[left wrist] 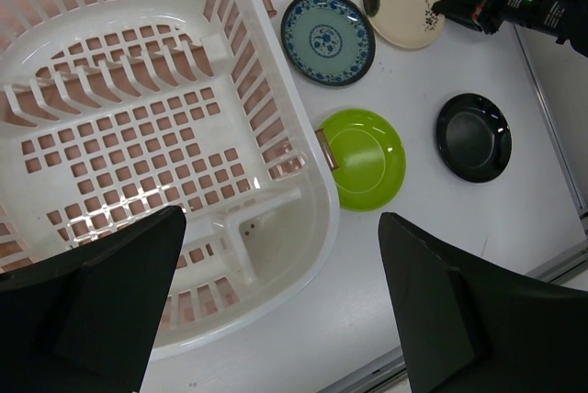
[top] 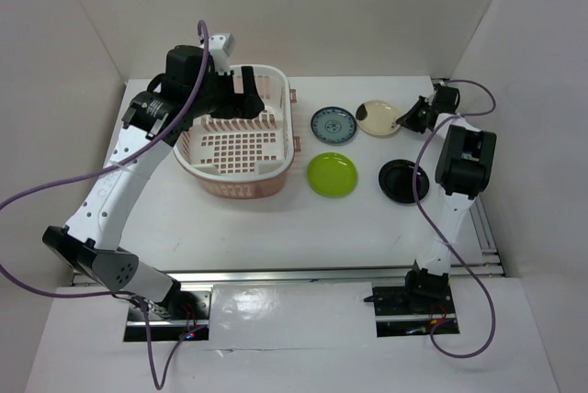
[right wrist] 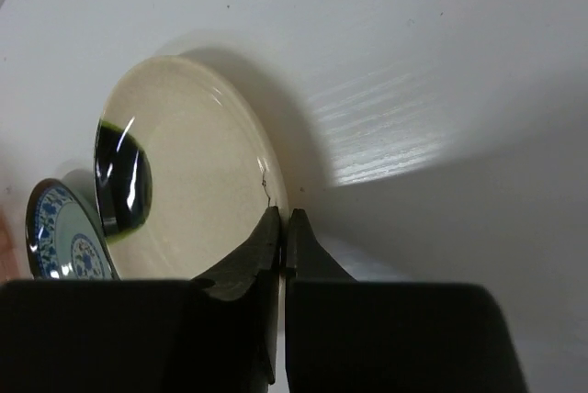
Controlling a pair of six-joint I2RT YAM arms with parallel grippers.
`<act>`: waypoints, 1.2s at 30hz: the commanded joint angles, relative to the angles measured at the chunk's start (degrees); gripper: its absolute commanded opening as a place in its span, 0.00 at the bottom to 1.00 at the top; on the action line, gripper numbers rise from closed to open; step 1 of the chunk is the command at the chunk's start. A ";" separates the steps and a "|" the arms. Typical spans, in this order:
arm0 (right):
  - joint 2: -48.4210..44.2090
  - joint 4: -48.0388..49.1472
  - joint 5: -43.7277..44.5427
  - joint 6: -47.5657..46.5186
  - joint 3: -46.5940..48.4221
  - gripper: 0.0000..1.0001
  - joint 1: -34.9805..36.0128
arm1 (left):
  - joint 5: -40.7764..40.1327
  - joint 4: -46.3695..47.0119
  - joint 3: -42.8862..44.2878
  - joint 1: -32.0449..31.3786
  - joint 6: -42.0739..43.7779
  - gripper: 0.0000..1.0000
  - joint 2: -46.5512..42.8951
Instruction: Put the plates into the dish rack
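The pale pink dish rack (top: 276,117) (left wrist: 303,173) stands at the back left and holds no plate. To its right lie the blue patterned plate (top: 332,124) (left wrist: 327,38) (right wrist: 64,232), the cream plate (top: 377,117) (left wrist: 404,5) (right wrist: 193,173), the lime green plate (top: 332,174) (left wrist: 365,157) and the black plate (top: 401,180) (left wrist: 473,136). My right gripper (top: 407,119) (right wrist: 284,217) is shut on the cream plate's right rim, one finger inside the rim and one outside. My left gripper (top: 241,90) (left wrist: 285,301) hangs wide open over the rack's near end, holding nothing.
White walls close in the table at the back and both sides. A metal rail (top: 303,274) runs along the near edge. Purple cables (top: 55,191) trail from both arms. Bare table shows in front of the rack and plates.
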 commanded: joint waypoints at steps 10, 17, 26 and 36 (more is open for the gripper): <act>0.50 -11.45 13.96 1.49 8.30 0.00 0.48 | 1.08 1.56 3.06 0.17 1.78 1.00 1.12; -13.27 -3.58 17.74 8.42 3.58 0.00 0.48 | 3.00 1.56 4.29 0.17 1.26 1.00 3.48; -29.38 1.46 23.39 10.11 -6.98 0.00 4.96 | 9.34 2.61 7.11 0.17 -1.02 1.00 7.27; -37.22 12.19 -11.85 5.38 -12.96 0.00 12.14 | 18.56 9.63 7.21 1.31 -3.66 1.00 11.93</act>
